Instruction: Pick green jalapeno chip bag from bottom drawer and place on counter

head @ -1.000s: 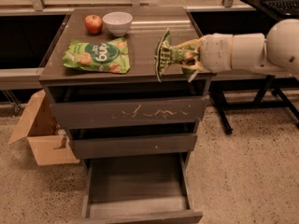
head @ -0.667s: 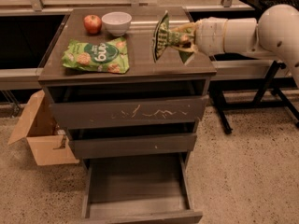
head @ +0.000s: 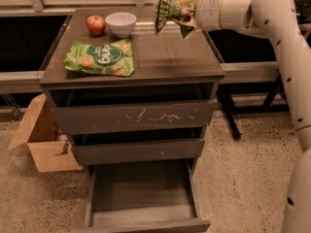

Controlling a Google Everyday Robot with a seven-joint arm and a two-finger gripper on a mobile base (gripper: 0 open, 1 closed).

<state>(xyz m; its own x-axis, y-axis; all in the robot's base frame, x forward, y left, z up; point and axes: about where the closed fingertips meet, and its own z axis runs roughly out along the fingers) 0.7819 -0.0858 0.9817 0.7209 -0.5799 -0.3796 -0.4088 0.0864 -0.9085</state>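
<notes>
So the robot's cream-coloured two-finger gripper (head: 184, 14) is up in the air at the back right of the cabinet, and its fingers (head: 190, 4) are pinched tight on the green jalapeno chip bag (head: 165, 8), a small dark olive foil pouch with a wrinkled skin. The bag is held on edge, more or less upright. Most of it sticks out from the fingers toward the left of the view, and a corner pokes out below them. It's clear of the surface, not touching anything but the fingers.

Right under the fingers is the counter (head: 170, 57), the flat, slightly glossy grey-brown top of the three-drawer cabinet. Left of the fingers and a bit lower sits a white round bowl (head: 121, 23), with a red apple (head: 95, 24) just beside it, further out. Lower left from the fingers, near the counter's front edge, lies a bigger bright green snack bag (head: 102, 57) with a dark green round logo, flat on its back.

Far below the fingers, the bottom drawer (head: 141, 198), a wide shallow grey-brown tray, is pulled out. Between it and the fingers is the top drawer front (head: 131, 118) with white scratches. A brown cardboard box (head: 41, 140) stands on the floor, way off lower left.
</notes>
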